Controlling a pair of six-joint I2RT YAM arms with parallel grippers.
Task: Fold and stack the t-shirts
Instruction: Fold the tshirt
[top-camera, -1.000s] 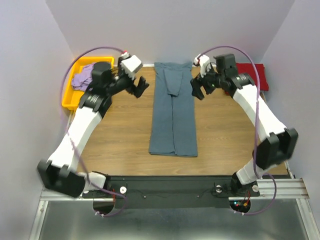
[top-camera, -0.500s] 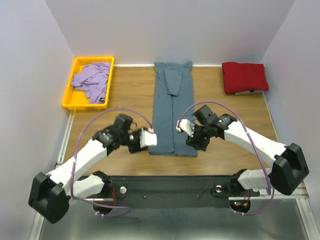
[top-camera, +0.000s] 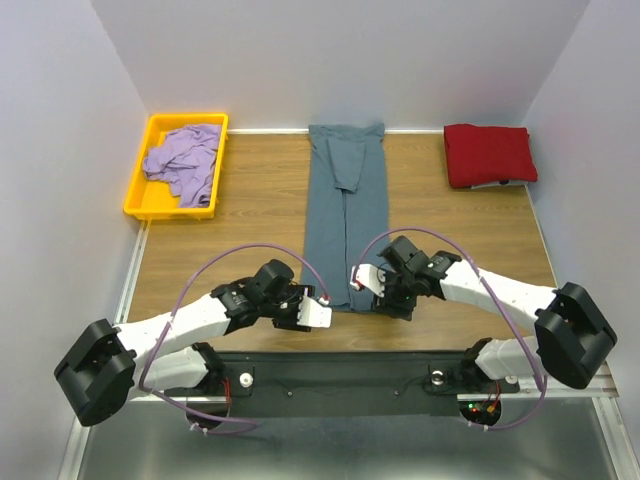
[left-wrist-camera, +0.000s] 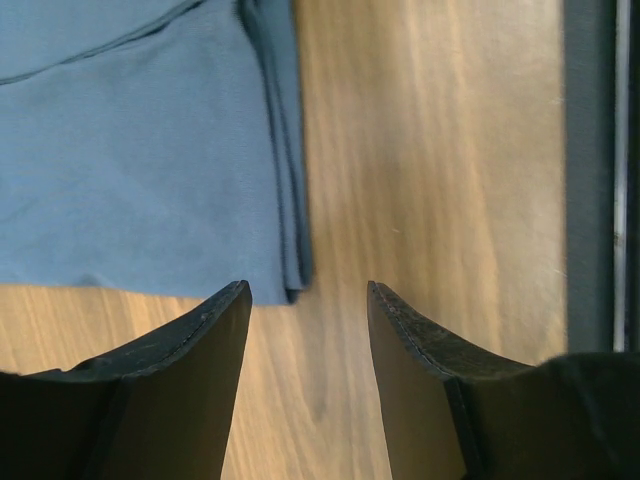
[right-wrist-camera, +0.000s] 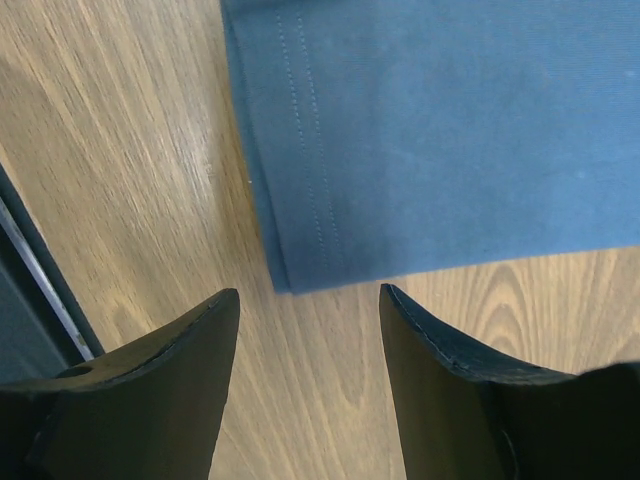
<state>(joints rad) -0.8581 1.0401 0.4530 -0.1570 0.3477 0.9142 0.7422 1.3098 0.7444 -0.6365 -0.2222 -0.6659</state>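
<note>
Hovering at the near corners of the blue-grey shirt (top-camera: 346, 215).
Fingers apart on the left hand (left-wrist-camera: 308, 288) and right hand (right-wrist-camera: 308, 292), nothing held.

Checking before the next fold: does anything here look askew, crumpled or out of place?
Only the lavender shirt stands out: it lies crumpled and unfolded in the yellow tray at the far left. The blue-grey shirt lies straight as a long strip, and the red shirt sits folded far right.
</note>
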